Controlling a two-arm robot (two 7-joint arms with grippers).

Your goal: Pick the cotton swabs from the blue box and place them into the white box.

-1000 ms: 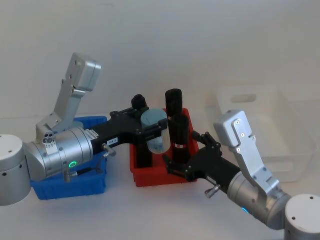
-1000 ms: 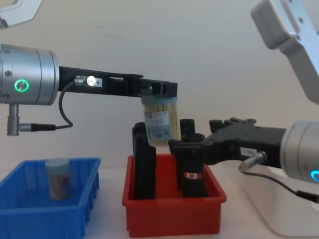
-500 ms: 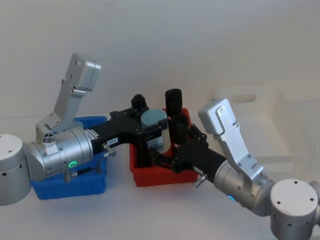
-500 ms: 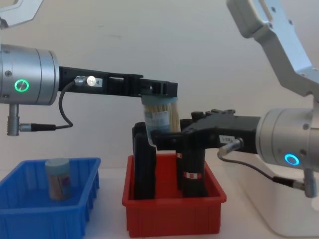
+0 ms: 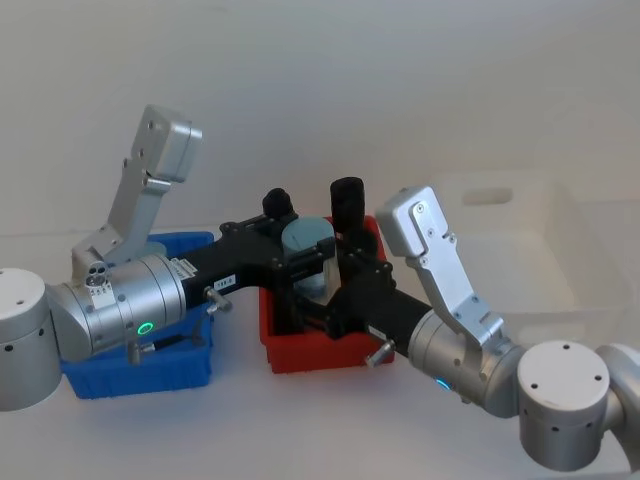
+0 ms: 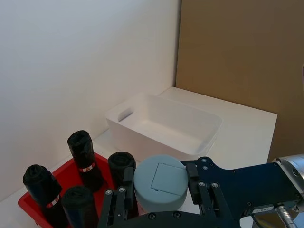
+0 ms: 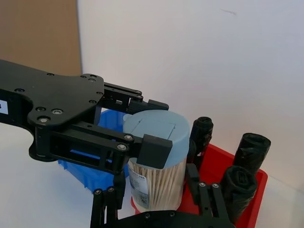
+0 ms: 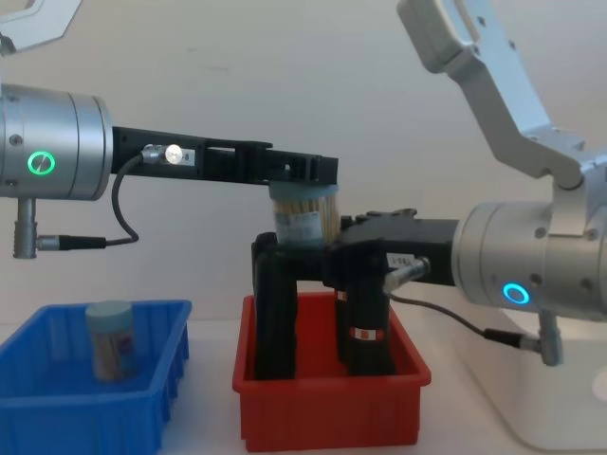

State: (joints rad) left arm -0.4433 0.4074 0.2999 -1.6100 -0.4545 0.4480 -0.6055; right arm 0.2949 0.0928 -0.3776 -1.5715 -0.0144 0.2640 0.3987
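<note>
We see the left bin (image 8: 85, 417), the middle bin (image 8: 327, 415) and the tub (image 6: 175, 126) standing in a row on the table (image 5: 300, 420). One jar (image 8: 112, 339) stands in the left bin. Rolls (image 6: 85, 159) stand in the middle bin. Above them the left gripper (image 8: 303, 172) holds a second jar (image 8: 305, 220), and the right gripper (image 7: 152, 187) has its fingers spread on either side of it.

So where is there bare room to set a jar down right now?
The white box is bare inside, wall to wall. The blue box has room beside its single jar. The red bin is crowded with black cylinders, and above it the left claw grips the held jar with the right claw open around it.
</note>
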